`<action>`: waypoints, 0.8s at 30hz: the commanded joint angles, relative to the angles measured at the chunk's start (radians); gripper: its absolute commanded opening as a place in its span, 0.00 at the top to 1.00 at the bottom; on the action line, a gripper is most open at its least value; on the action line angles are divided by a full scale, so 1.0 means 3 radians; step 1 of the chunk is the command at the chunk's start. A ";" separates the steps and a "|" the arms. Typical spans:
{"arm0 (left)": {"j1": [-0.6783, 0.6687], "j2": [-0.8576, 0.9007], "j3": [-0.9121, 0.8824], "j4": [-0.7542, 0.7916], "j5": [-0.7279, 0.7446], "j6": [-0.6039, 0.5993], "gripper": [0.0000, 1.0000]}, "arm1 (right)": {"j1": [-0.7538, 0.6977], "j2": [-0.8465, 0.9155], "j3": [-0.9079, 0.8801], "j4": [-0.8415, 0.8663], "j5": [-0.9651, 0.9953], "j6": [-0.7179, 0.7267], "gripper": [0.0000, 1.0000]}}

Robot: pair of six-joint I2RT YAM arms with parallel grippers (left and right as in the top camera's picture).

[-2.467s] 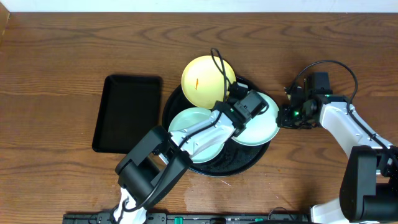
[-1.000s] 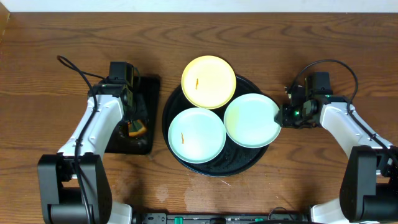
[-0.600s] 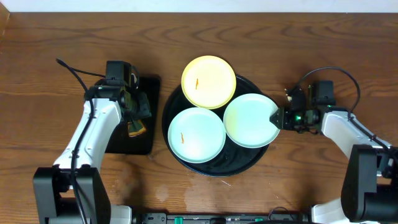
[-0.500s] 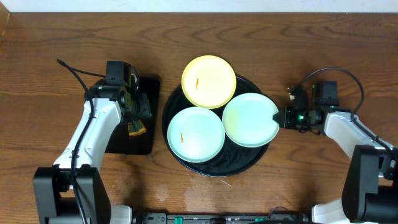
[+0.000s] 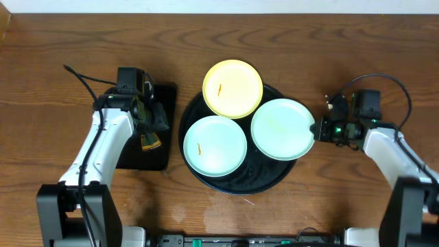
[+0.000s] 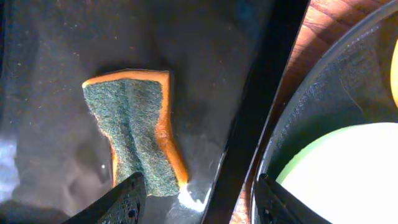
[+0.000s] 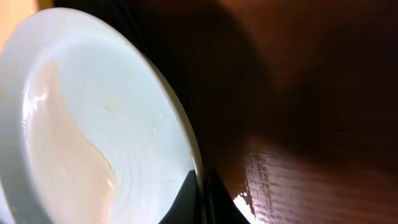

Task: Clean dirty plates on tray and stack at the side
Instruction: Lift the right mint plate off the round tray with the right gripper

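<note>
Though overhead obscures it — right end effector (image 7: 202, 198) pinches plate (image 7: 93, 124) rim.

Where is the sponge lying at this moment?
The sponge lies in the rectangular black tray, left of the round tray in the overhead view, right under the open left claw.

Overhead: the sponge (image 5: 149, 142) left of the round tray (image 5: 236, 184) is half hidden under the left gripper (image 5: 156, 120). The right gripper (image 5: 317, 130) tips at the tray's right side are too small to read. Left wrist view cuts that gripper's fingertips (image 6: 124, 199) at the bottom edge; right wrist view crops the mint plate (image 7: 93, 124) at left and bottom.
</note>
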 commanded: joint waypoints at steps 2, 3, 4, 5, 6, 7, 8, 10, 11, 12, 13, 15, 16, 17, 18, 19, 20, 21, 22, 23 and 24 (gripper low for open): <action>0.0008 -0.0031 0.0058 -0.0018 0.0005 0.0023 0.42 | 0.0300 -0.0468 0.0053 -0.0028 0.0656 0.0041 0.99; 0.0008 -0.0031 0.0058 -0.0018 0.0005 0.0023 0.41 | 0.0385 -0.0556 0.0058 -0.0039 0.0824 0.0038 0.99; 0.0009 -0.0031 0.0058 -0.0019 0.0005 0.0023 0.41 | 0.0479 -0.0638 0.0065 -0.0052 0.1012 0.0038 0.99; 0.0008 -0.0031 0.0058 -0.0019 0.0005 0.0023 0.41 | 0.0598 -0.0726 0.0070 -0.0067 0.1245 0.0037 0.99; 0.0008 -0.0031 0.0058 -0.0019 0.0005 0.0023 0.41 | 0.0710 -0.0799 0.0071 -0.0074 0.1478 0.0036 0.99; 0.0009 -0.0031 0.0058 -0.0019 0.0005 0.0023 0.40 | 0.0825 -0.0866 0.0071 -0.0076 0.1727 0.0036 0.99; 0.0008 -0.0031 0.0058 -0.0019 0.0005 0.0023 0.40 | 0.0944 -0.0926 0.0071 -0.0075 0.1977 0.0034 0.99; 0.0009 -0.0031 0.0058 -0.0019 0.0004 0.0023 0.37 | 0.1213 -0.1058 0.0072 -0.0075 0.2497 -0.0003 0.99; 0.0009 -0.0031 0.0058 -0.0019 0.0004 0.0023 0.37 | 0.1335 -0.1122 0.0072 -0.0071 0.2712 -0.0048 0.99; 0.0009 -0.0031 0.0058 -0.0019 0.0004 0.0023 0.37 | 0.1453 -0.1180 0.0072 -0.0060 0.2903 -0.0098 0.99; 0.0009 -0.0031 0.0058 -0.0019 0.0004 0.0023 0.36 | 0.1569 -0.1237 0.0074 -0.0048 0.3076 -0.0156 0.99; 0.0009 -0.0031 0.0058 -0.0019 0.0004 0.0023 0.36 | 0.1803 -0.1348 0.0074 -0.0005 0.3389 -0.0345 0.99; 0.0009 -0.0031 0.0058 -0.0019 0.0004 0.0023 0.36 | 0.1920 -0.1390 0.0074 0.0025 0.3492 -0.0488 0.99; 0.0009 -0.0031 0.0058 -0.0019 0.0004 0.0023 0.36 | 0.2004 -0.1414 0.0074 0.0050 0.3539 -0.0604 0.99; 0.0009 -0.0031 0.0058 -0.0019 0.0004 0.0023 0.36 | 0.2103 -0.1437 0.0074 0.0071 0.3601 -0.0732 0.99; 0.0009 -0.0031 0.0058 -0.0019 0.0004 0.0023 0.36 | 0.2218 -0.1448 0.0074 0.0092 0.3703 -0.0853 0.99; 0.0009 -0.0031 0.0058 -0.0022 0.0004 0.0023 0.36 | 0.2312 -0.1451 0.0074 0.0095 0.3821 -0.0922 0.99; 0.0009 -0.0031 0.0058 -0.0023 0.0004 0.0023 0.36 | 0.2403 -0.1451 0.0074 0.0095 0.3970 -0.0983 0.99; 0.0009 -0.0031 0.0058 -0.0024 0.0004 0.0023 0.36 | 0.2505 -0.1451 0.0074 0.0094 0.4145 -0.1035 0.99; 0.0009 -0.0031 0.0058 -0.0029 0.0004 0.0023 0.36 | 0.2586 -0.1451 0.0074 0.0094 0.4274 -0.1077 0.99; 0.0009 -0.0031 0.0058 -0.0032 0.0004 0.0023 0.36 | 0.2661 -0.1451 0.0074 0.0104 0.4378 -0.1134 0.99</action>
